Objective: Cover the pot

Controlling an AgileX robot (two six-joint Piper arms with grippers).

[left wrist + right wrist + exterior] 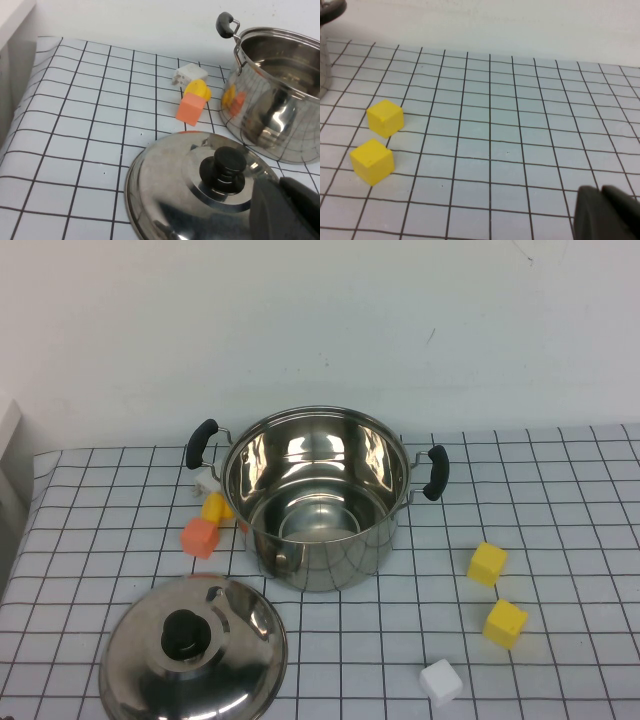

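Lying at seven o'clock on the table [560,470], nearest the robot, the domed steel lid [193,652] rests rim-down with its black knob [186,635] on top, apart from the pot. A white cube [441,681] sits at five o'clock, with two yellow cubes [505,623] [487,564] beyond it toward three o'clock, well apart from the pot. At the centre stands the pot [318,498], upright and uncovered, its two black handles [200,443] [436,472] pointing to ten and three o'clock; its polished inside holds nothing but reflections. Just beside its wall at nine o'clock cluster an orange cube [201,537], a yellow piece [216,507] and a small white piece [207,482] farther back. In the left wrist view, a dark part of the left gripper [287,210] shows over the lid's edge, near the knob; it is shut on nothing. In the right wrist view, a dark part of the right gripper [607,212] hangs over bare table, past the yellow cubes; it is shut on nothing too.
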